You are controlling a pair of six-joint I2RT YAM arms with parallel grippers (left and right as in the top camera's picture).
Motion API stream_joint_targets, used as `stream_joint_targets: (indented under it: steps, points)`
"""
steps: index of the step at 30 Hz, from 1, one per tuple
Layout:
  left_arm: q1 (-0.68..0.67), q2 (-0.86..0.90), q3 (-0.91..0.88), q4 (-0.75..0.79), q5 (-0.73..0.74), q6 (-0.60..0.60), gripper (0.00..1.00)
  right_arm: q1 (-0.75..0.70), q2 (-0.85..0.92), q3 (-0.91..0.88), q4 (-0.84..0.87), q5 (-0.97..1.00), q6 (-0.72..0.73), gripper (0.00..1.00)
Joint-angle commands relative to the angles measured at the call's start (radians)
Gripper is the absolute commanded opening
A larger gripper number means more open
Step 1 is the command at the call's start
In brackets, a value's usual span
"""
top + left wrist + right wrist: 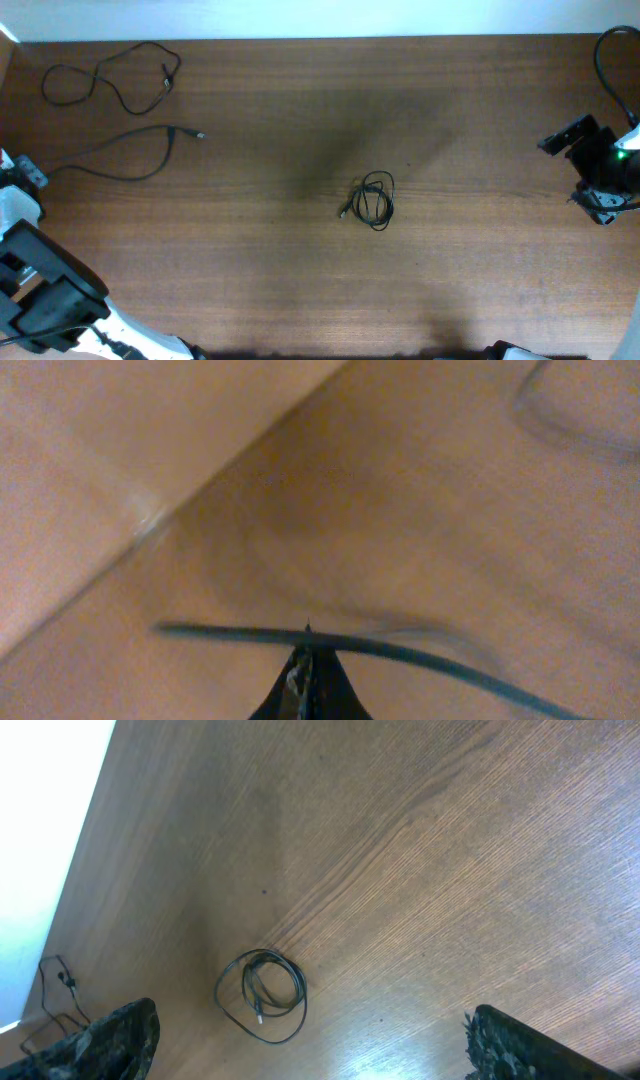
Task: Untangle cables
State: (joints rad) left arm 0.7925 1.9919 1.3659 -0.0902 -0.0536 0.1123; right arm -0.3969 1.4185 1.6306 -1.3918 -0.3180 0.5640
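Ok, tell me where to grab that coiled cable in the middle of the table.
Pinch the coiled cable at the short end sticking out of its lower-left edge in the overhead view, coming straight down: it lies flat on the table, and the open right gripper is likely nearest.

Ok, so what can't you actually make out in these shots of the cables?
Left wrist view: it is blurred, so whether the left gripper actually pinches the cable crossing its tips is unclear.
Overhead: the coiled cable is too small to tell if it is knotted or merely looped.
Right wrist view: the far cable runs off the left edge, so most of it is cut off.
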Motion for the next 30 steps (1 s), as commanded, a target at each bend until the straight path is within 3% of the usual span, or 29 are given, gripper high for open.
stream_joint_targets:
  steps: [1, 4, 11, 15, 18, 20, 21, 22, 24, 25, 26, 28, 30]
  points:
    - [0.002, 0.002, 0.010, 0.127, 0.323, 0.017, 0.00, -0.003, -0.004, -0.005, -0.001, 0.009, -0.010, 0.98]
    - [-0.005, 0.003, 0.010, 0.192, 0.372, 0.017, 0.00, -0.003, -0.004, -0.005, -0.007, 0.009, -0.010, 0.99]
    - [-0.007, 0.087, 0.010, 0.088, 0.373, 0.017, 0.00, -0.003, -0.004, -0.005, -0.008, 0.009, -0.010, 0.99]
    - [-0.011, 0.042, 0.014, 0.132, 0.373, 0.016, 0.00, -0.003, -0.004, -0.005, -0.007, 0.010, -0.010, 0.98]
    - [-0.011, -0.015, 0.020, 0.166, 0.373, -0.060, 0.00, -0.003, -0.003, -0.005, -0.006, 0.009, -0.010, 0.99]
    - [-0.011, -0.059, 0.023, 0.209, 0.394, -0.182, 0.00, -0.003, -0.002, -0.005, -0.005, 0.010, -0.010, 0.99]
    - [-0.011, -0.072, 0.023, 0.218, 0.419, -0.201, 0.04, -0.003, -0.002, -0.005, -0.005, 0.010, -0.010, 0.99]
    - [-0.012, -0.086, 0.023, 0.217, 0.446, -0.222, 0.16, -0.003, -0.002, -0.005, -0.005, 0.010, -0.010, 0.99]
    - [-0.018, -0.100, 0.023, 0.172, 0.469, -0.232, 0.59, -0.003, -0.002, -0.005, -0.005, 0.014, -0.011, 0.99]
    - [-0.024, -0.100, 0.023, 0.126, 0.468, -0.232, 0.72, -0.003, -0.002, -0.005, -0.005, 0.017, -0.011, 0.99]
    - [-0.030, -0.100, 0.023, 0.085, 0.468, -0.232, 0.78, -0.003, -0.002, -0.005, -0.005, 0.017, -0.011, 0.99]
    - [-0.048, -0.100, 0.023, -0.027, 0.441, -0.232, 1.00, -0.003, -0.002, -0.005, -0.004, 0.016, -0.010, 0.99]
    - [-0.071, -0.100, 0.023, -0.123, 0.389, -0.232, 0.99, -0.003, -0.002, -0.005, -0.003, 0.016, -0.010, 0.98]
